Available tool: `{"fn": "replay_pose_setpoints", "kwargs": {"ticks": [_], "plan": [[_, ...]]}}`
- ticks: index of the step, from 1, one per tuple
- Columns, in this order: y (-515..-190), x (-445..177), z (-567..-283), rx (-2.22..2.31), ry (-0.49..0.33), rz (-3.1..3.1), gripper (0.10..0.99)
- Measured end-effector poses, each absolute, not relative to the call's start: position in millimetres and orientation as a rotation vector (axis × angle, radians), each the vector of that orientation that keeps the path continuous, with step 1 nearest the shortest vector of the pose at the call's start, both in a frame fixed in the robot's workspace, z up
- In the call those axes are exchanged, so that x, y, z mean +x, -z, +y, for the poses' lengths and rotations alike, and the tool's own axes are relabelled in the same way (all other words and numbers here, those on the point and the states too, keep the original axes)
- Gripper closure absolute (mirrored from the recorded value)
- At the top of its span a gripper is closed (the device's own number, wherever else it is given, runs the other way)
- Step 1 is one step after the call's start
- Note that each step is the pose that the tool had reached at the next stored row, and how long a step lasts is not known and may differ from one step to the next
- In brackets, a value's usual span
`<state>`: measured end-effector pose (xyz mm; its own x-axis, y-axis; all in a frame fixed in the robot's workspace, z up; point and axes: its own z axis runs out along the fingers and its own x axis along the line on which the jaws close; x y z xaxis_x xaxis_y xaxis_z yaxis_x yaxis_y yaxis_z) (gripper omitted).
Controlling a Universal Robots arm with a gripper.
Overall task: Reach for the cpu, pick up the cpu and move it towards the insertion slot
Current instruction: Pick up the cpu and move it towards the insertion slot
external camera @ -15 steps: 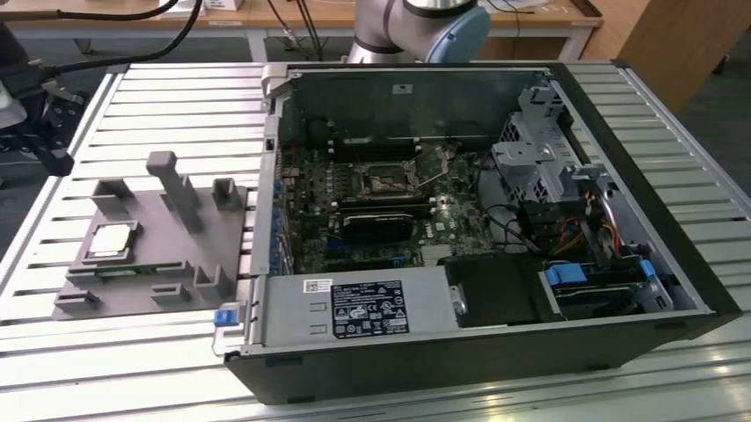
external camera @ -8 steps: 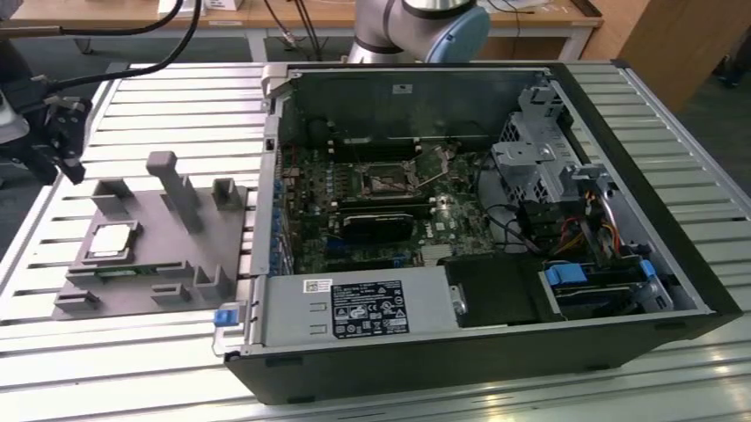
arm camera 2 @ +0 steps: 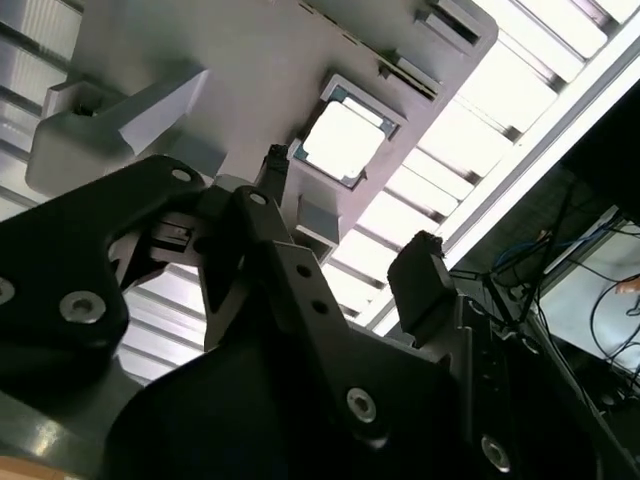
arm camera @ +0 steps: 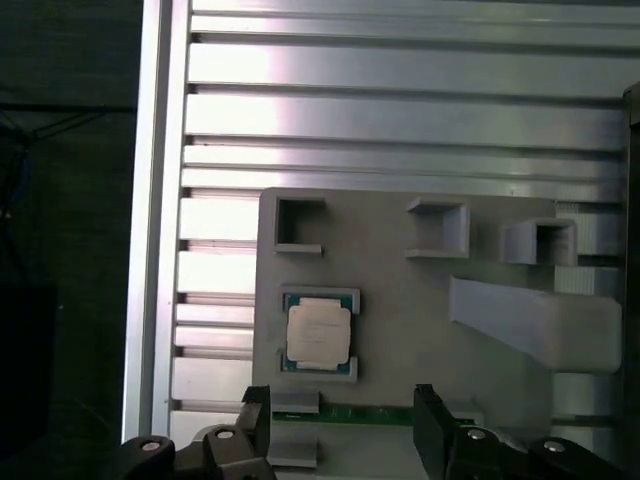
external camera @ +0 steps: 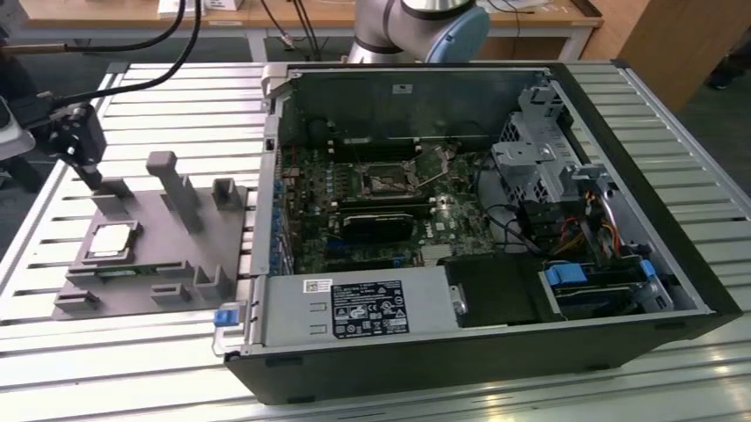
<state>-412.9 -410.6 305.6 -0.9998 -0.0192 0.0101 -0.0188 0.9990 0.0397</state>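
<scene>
- The gripper [arm camera: 342, 412] is noted with its fingers [arm camera: 432, 425] spread apart. Nothing is held between them in both wrist views.
- The cpu [arm camera: 318, 333] is seen just beyond the fingertips, silvery top up, seated flat in a framed pocket of the grey holder [arm camera: 400, 300]. No contact with the fingers is seen.
- The reach is judged under way but not finished: the cpu is not yet bracketed by the fingers, which are held above the holder and short of the pocket.
- Grasp and lift are judged not yet done. The cpu lies level in its pocket, untouched as far as can be told.
- In the exterior view the holder is found on the slatted counter [external camera: 176, 97], toward the exterior view's left. The gripper is hung over the holder's far end, and the cpu is placed nearer the camera.
- Toward the exterior view's right, an open computer case [external camera: 399, 97] is laid on the same counter, just beside the holder.
- The insertion slot [external camera: 385, 180] is located on the board inside the case, well apart from the cpu: a dark square in a silver frame with a thin wire lever beside it. Whether the frame is open cannot be told.
- The carry toward the slot is judged wholly outstanding.
</scene>
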Motion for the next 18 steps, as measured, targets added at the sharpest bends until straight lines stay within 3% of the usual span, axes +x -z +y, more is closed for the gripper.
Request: {"fn": "replay_pose_setpoints", "kwargs": {"ticks": [1,2,18], "plan": [[-303.7,-413.0,-410.4,0.03,0.062,-3.13,0.443],[-301.9,-413.0,-410.2,0.03,0.062,-3.13,0.38],[-272.8,-413.2,-409.3,0.03,0.066,-3.13,0.38]]}}
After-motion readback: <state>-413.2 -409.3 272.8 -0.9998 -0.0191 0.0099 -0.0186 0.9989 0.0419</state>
